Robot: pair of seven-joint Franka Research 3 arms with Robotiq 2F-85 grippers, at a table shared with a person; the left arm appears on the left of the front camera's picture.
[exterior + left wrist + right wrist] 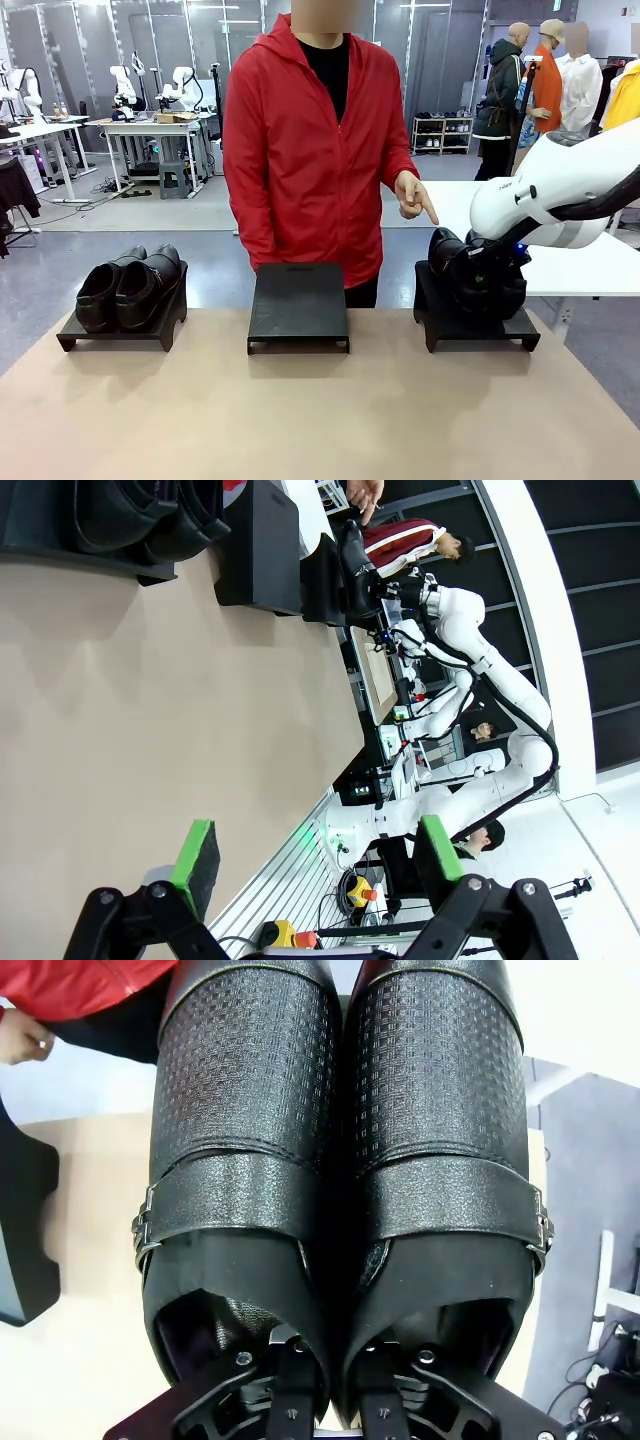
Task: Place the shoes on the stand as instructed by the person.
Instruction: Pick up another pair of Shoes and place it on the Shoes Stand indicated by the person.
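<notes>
One pair of glossy black shoes (130, 288) sits on the left stand (70, 338). A second pair (447, 254) rests on or just over the right stand (478, 332); contact is unclear. My right gripper (492, 276) is shut on it. In the right wrist view my gripper (328, 1392) pinches the two inner walls of these shoes (250, 1120) together at their openings. The person's hand (413, 196) points down toward the right stand. In its wrist view my left gripper (320, 852) stands open, holding nothing, well above the table near the robot's side.
The middle stand (298, 300) holds nothing. The tan table top (300, 420) is bare in front of the stands. The person in the red jacket (300, 150) stands close behind the middle stand. A white table (590, 268) lies behind my right arm.
</notes>
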